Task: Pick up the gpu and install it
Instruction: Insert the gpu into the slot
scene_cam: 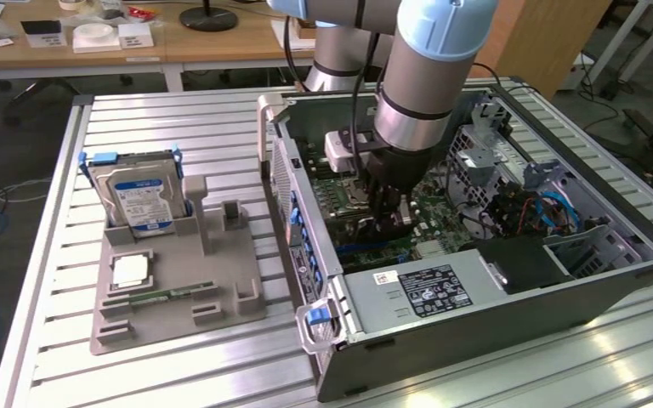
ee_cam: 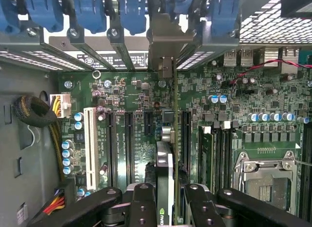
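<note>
Two labels: blue one on silver hard drive [scene_cam: 133, 200], black sticker [scene_cam: 428, 290] on the power supply; text unreadable.
gpu [ee_cam: 168, 163]: thin dark green card, black cooler with green logo, standing on edge over green motherboard [ee_cam: 243, 100] between black slots; silver bracket [ee_cam: 163, 46] at rear openings.
gripper [ee_cam: 168, 195]: black fingers [ee_cam: 141, 200] pinching the gpu.
arm [scene_cam: 423, 76]: pointing straight down into open grey computer case [scene_cam: 508, 314].

The arm [scene_cam: 423, 76] reaches steeply downward, its last link nearly vertical, and the gripper [scene_cam: 390, 223] at its end has both black fingers [ee_cam: 142, 200] pressed against the gpu [ee_cam: 164, 173], held edge-on between them.
</note>
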`<control>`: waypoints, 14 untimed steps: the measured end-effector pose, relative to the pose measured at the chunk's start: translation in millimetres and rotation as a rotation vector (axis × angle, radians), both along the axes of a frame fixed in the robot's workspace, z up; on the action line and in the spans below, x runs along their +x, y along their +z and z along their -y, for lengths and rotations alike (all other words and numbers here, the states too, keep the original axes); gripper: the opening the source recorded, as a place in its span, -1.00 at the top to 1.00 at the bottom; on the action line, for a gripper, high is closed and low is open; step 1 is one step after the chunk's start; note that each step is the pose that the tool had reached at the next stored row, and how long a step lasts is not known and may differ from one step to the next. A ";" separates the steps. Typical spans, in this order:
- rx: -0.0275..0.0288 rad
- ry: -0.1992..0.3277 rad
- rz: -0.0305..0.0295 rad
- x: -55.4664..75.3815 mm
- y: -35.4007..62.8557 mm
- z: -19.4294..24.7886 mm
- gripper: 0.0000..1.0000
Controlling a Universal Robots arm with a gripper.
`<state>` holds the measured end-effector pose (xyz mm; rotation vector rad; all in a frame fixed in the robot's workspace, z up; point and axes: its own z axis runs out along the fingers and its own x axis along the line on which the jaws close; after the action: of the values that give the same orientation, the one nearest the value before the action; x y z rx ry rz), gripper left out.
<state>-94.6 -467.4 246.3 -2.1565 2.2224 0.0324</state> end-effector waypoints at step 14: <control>-0.0001 0.000 0.0001 -0.5 -1.9 0.0 0.46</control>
<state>-95.1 -467.4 244.4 -2.1565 2.2224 0.0322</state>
